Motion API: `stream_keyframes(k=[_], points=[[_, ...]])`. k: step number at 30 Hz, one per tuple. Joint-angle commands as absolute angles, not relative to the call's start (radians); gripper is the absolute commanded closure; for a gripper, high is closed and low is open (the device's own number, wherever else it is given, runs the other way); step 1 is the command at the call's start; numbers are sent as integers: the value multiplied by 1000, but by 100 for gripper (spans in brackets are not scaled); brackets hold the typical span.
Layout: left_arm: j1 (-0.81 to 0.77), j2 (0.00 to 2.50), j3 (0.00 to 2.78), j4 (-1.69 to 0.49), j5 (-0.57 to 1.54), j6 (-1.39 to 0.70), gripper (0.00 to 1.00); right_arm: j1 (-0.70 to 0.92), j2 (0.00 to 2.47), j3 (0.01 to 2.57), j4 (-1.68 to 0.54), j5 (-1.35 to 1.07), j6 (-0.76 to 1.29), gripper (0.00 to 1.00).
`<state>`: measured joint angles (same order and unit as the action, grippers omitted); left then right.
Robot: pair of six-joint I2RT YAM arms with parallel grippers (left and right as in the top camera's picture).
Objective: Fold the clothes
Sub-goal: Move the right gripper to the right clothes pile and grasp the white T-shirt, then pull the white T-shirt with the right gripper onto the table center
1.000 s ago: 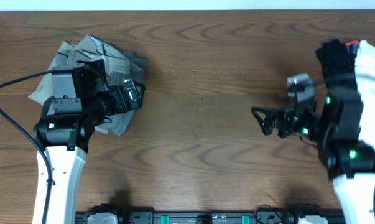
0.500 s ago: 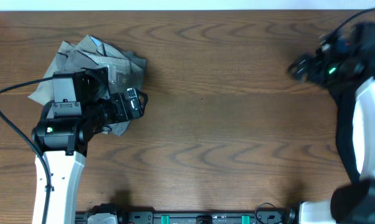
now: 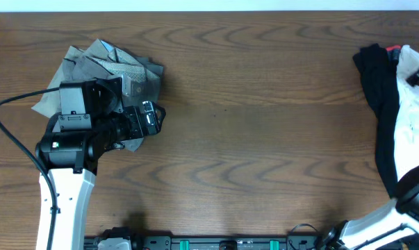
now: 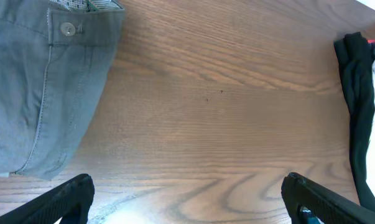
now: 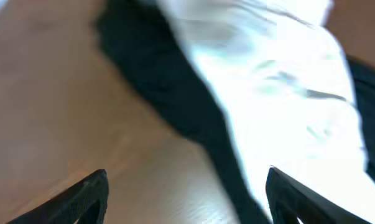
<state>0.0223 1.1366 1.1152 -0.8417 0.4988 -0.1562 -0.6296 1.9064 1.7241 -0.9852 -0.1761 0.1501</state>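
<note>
From 8 o'clock the left arm (image 3: 63, 173) reaches up the table, and the left gripper (image 4: 187, 193) is spread wide and empty beside the grey-khaki trousers (image 3: 91, 62) bunched at 10 o'clock, much as 1 second ago. The right arm (image 3: 414, 201) has swung out past the 4 o'clock edge. The right gripper (image 5: 186, 186), fingers apart and blurred, hangs over the black garment (image 3: 379, 90) and white T-shirt (image 3: 414, 104) at 3 o'clock. Bare table (image 3: 265, 139) lies between the 2 piles.
</note>
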Motion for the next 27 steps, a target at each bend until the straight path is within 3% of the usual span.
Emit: stream_keyframes(k=[1,20,26,27], points=[[20,1128,1139,-844,512,-142,2,-667,1990,1737,-966,-116,164,23],[20,1127,1139,-864,513,-142,2,-686,2180,1737,-788,-131,191,46],[20,1127,1139,-863,513,-142,2,-689,2165,1740,-772,-194,221,99],[20,1127,1139,-863,513,-142,2,-692,2150,1744,-769,-250,221,99]])
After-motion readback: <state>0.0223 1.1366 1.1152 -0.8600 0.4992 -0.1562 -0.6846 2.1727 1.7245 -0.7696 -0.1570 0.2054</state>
